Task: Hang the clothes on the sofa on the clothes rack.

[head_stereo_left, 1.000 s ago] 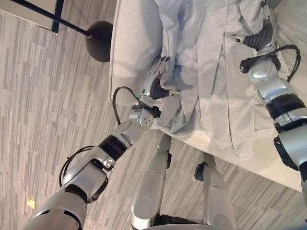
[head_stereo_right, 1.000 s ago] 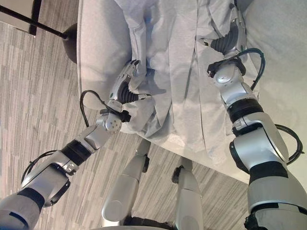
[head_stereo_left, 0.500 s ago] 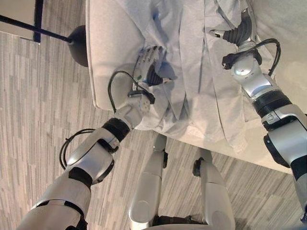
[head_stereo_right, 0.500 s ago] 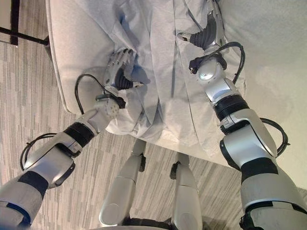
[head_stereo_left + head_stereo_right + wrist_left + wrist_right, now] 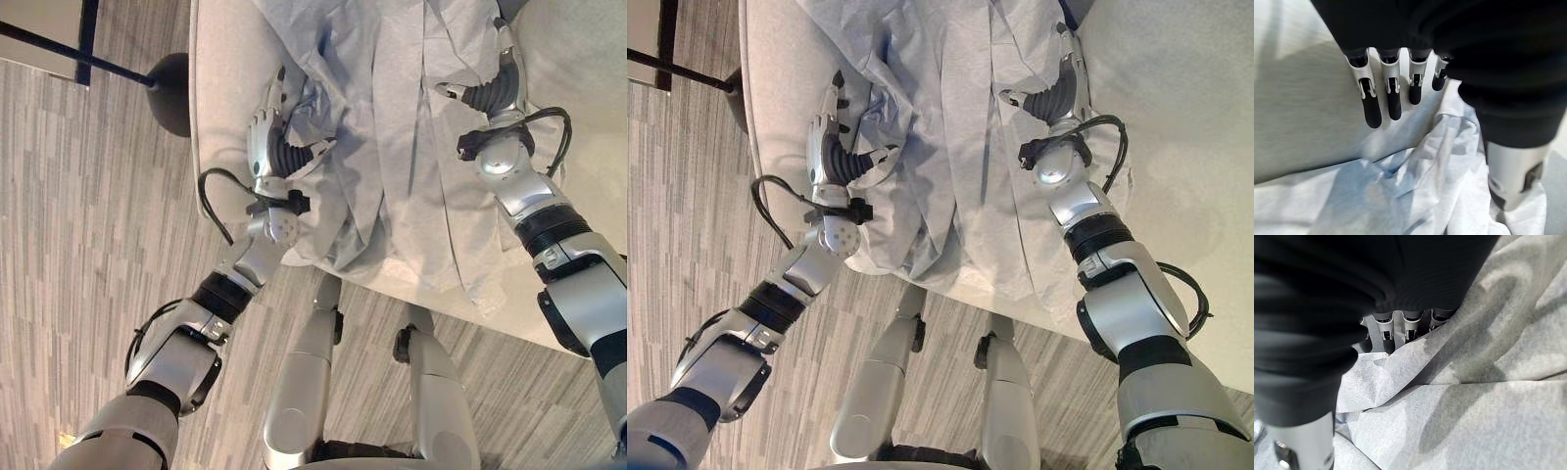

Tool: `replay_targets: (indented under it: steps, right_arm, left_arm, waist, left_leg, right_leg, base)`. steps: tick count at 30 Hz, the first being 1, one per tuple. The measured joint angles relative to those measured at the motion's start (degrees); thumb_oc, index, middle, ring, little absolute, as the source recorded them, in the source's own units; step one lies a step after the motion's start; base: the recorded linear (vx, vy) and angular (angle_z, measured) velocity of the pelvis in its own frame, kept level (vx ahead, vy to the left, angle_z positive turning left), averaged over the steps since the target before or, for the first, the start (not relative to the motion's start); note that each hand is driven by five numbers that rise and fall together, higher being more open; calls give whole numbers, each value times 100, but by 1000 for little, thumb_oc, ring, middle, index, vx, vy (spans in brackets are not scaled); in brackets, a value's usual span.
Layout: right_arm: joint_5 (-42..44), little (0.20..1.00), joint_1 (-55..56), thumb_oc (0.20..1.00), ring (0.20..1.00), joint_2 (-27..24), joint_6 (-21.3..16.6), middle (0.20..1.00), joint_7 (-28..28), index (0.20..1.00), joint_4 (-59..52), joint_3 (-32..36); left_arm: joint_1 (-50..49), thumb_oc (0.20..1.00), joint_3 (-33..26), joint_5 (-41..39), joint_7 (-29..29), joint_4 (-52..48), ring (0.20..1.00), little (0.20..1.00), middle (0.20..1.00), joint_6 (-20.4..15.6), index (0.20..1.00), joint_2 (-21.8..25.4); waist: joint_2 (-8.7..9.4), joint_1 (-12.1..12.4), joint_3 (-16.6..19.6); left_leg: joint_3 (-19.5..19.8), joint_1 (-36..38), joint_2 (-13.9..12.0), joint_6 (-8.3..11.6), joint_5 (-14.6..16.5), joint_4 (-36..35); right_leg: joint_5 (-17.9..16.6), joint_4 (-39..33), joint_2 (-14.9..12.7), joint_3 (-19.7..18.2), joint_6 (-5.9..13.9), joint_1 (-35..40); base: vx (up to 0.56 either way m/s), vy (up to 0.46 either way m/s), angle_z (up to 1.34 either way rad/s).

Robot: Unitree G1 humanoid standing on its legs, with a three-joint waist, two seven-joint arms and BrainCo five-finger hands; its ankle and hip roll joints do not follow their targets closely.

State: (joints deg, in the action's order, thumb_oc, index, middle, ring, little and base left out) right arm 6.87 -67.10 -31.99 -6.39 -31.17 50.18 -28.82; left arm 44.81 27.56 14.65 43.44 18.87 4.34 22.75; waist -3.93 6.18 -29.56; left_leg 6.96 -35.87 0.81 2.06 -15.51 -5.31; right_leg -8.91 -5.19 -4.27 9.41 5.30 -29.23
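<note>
Gathering the pale grey garment [image 5: 392, 147] off the sofa [image 5: 220, 88]: the left robot hand [image 5: 266, 132], fingers straight, sits at its left edge; the right robot hand [image 5: 490, 83] rests on the cloth, fingers straight, tips just under a fold. Next comes a firm pinch, then lifting toward the rack.

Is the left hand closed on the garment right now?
No: in the left wrist view the left hand has its fingers straight above the pale garment, holding none of it.
</note>
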Motion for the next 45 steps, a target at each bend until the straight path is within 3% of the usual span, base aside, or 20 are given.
replay_targets:
  steps: [11,24,33,36,37,38,39,40,41,43,44,45]
  right_arm:
    - [57,1000,-146,1000,1000,12,95,1000,-61,1000,-9,15]
    - [113,1000,-414,1000,1000,143,168,1000,-225,1000,-162,-231]
    - [186,1000,-823,1000,1000,585,66,1000,-194,1000,-130,-453]
    - [396,1000,-1003,1000,1000,643,-20,1000,-149,1000,-34,-515]
    - [562,1000,-1184,1000,1000,717,-72,1000,-93,1000,198,-696]
    - [598,1000,-1242,1000,1000,773,-79,1000,-57,1000,220,-709]
    - [727,1000,-1321,1000,1000,814,-100,1000,-29,1000,277,-785]
    - [814,925,-1402,925,925,858,-145,925,3,925,417,-875]
    - [901,617,-1543,617,617,936,-191,617,44,617,678,-958]
    - [1034,410,-1765,410,410,1004,-211,410,135,410,1004,-1141]
    - [1139,200,-1975,200,200,1052,-213,200,213,200,1192,-1252]
    - [1250,200,-2108,200,200,1039,-204,200,260,200,1248,-1315]
  left_arm:
    - [346,1000,187,4,17,606,1000,1000,1000,145,1000,-174]
    - [1447,1000,861,287,131,2133,1000,1000,1000,765,1000,-295]
    - [2507,1000,1417,427,88,3708,1000,1000,1000,973,1000,-204]
    - [2848,1000,1548,424,40,3877,1000,1000,1000,963,1000,-144]
    - [3075,787,1710,416,-4,4123,787,787,787,957,787,-104]
    - [3157,787,1751,413,-15,4127,787,787,787,944,787,-51]
    - [3233,680,1755,403,-36,4115,680,680,680,941,680,-10]
    - [3284,495,1770,399,-42,4114,495,495,495,916,495,12]
    - [3341,200,1801,396,-47,4146,200,200,200,906,200,33]
    - [3488,200,1939,391,-64,4295,200,200,200,866,200,77]
    - [3633,200,2017,377,-84,4372,200,200,200,838,200,127]
    - [3735,200,2022,371,-91,4419,200,200,200,812,200,139]
  waist:
    - [0,-12,0]
    - [8,-202,1]
    - [348,-459,-2]
    - [372,-492,-3]
    - [380,-529,-1]
    - [381,-547,0]
    - [381,-569,0]
    - [382,-563,0]
    - [382,-566,0]
    - [398,-568,10]
    - [399,-560,10]
    - [399,-561,10]
  left_leg:
    - [44,-154,-6,-8,-15,0]
    - [35,-355,-8,-23,-29,0]
    - [-171,-619,-72,-51,-71,0]
    - [-183,-726,-86,-44,-99,0]
    - [-185,-761,-89,-52,-116,0]
    - [-185,-787,-92,-53,-117,0]
    - [-186,-815,-94,-53,-117,0]
    - [-200,-835,-96,-67,-128,0]
    - [-227,-859,-100,-68,-129,0]
    - [-267,-909,-105,-74,-139,0]
    - [-282,-969,-106,-71,-150,0]
    - [-287,-1018,-112,-75,-174,0]
  right_leg:
    - [-6,0,13,48,-8,-136]
    - [-7,78,8,31,-9,-380]
    - [0,360,17,-253,-2,-891]
    - [0,431,24,-265,-2,-1036]
    - [-4,447,39,-265,-6,-1080]
    - [-3,474,44,-267,-6,-1120]
    - [-3,480,46,-271,-6,-1156]
    - [-3,498,44,-281,-6,-1192]
    - [-2,531,40,-303,-5,-1241]
    - [-3,552,49,-344,-6,-1313]
    - [-6,583,53,-373,-8,-1403]
    - [-6,636,56,-379,-9,-1477]
  base:
    - [-5,-24,2]
    - [0,0,0]
    - [-11,7,-12]
    - [-7,8,-3]
    - [0,0,0]
    - [2,43,-2]
    - [3,40,-3]
    - [-4,57,-5]
    - [2,50,-7]
    - [2,35,-8]
    - [0,45,-7]
    - [0,45,-5]
